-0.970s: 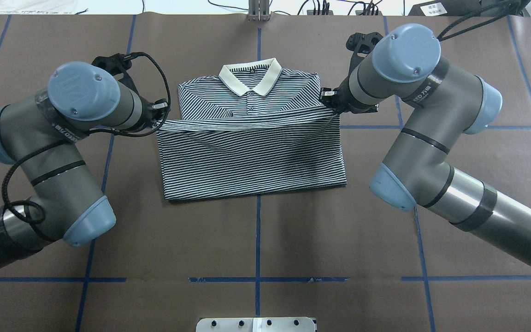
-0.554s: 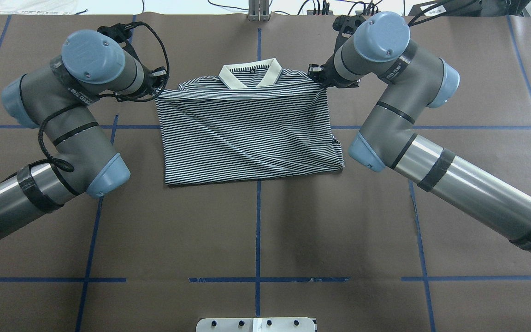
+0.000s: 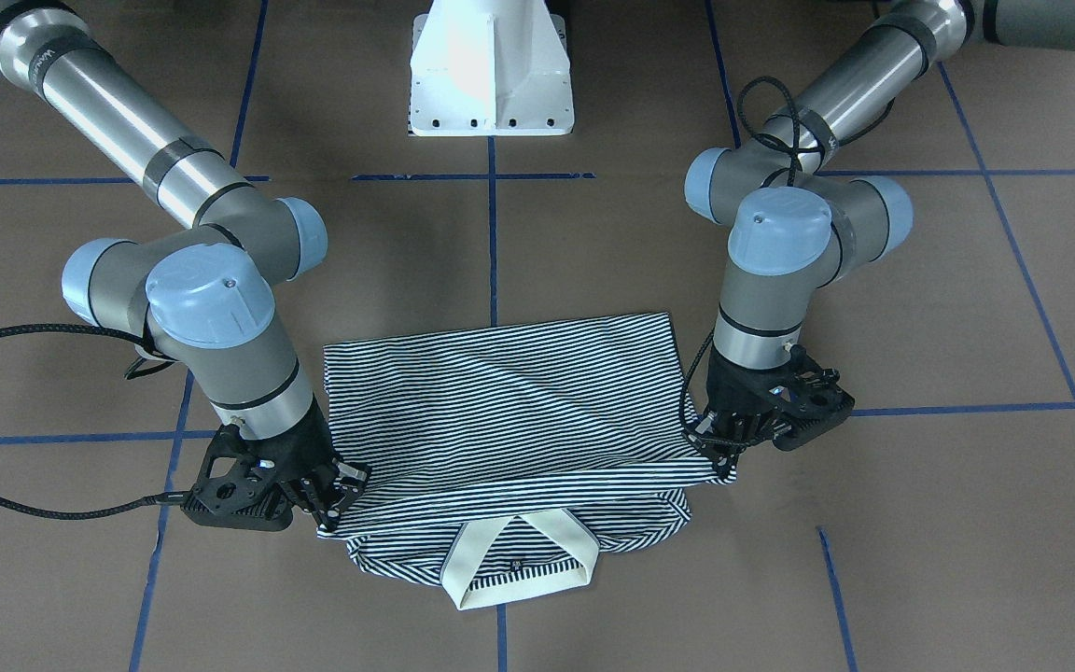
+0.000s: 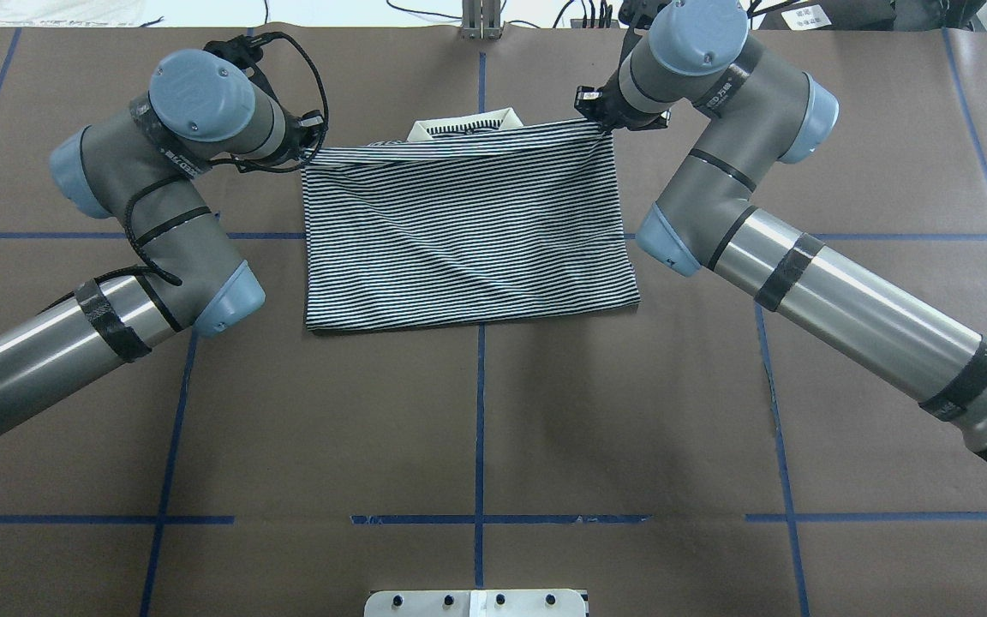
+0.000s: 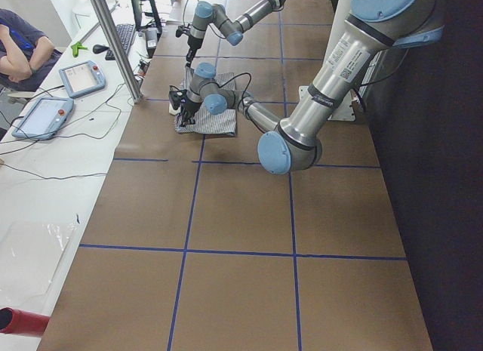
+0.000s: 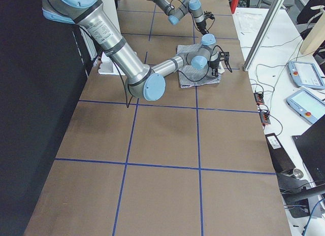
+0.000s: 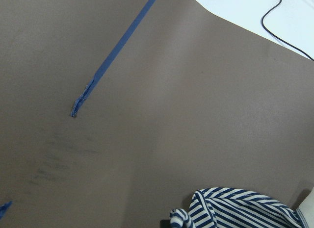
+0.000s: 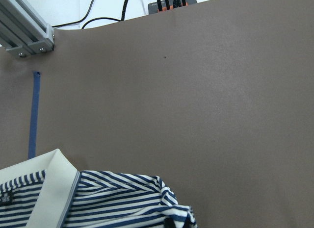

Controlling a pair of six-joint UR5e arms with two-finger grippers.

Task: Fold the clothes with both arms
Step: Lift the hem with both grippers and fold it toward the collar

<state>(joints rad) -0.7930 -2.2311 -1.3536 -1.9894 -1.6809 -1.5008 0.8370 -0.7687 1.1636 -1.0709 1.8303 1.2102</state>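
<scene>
The brown desk (image 4: 331, 428) fills the room's middle, crossed by blue tape lines (image 4: 479, 411), and the striped shirt (image 4: 468, 231) lies on it at the far side from the white base (image 3: 491, 75). The left arm (image 4: 159, 197) reaches in along one side of the shirt and the right arm (image 4: 742, 214) along the other, each elbow bent and each wrist pointing down beside a shirt corner. The shirt is doubled over: its folded edge lies flat on the side nearer the base, and the top layer slopes up from there to a free edge stretched fairly straight between the two arms. That free edge hangs just short of the cream collar (image 3: 514, 565), which sticks out from under it, along with a narrow band of the striped lower layer, on the side away from the base. The top layer shows a few shallow diagonal creases. The left tool (image 3: 722, 446) is pinched narrow on one end corner of the raised edge, and the right tool (image 3: 337, 509) is clamped likewise on the opposite end corner, both corners held a little above the desk. From the left wrist camera a small bunched bit of stripes, a striped shirt corner and a bit of the collar show at the bottom right; from the right wrist camera, the collar and a curled shirt corner.
</scene>
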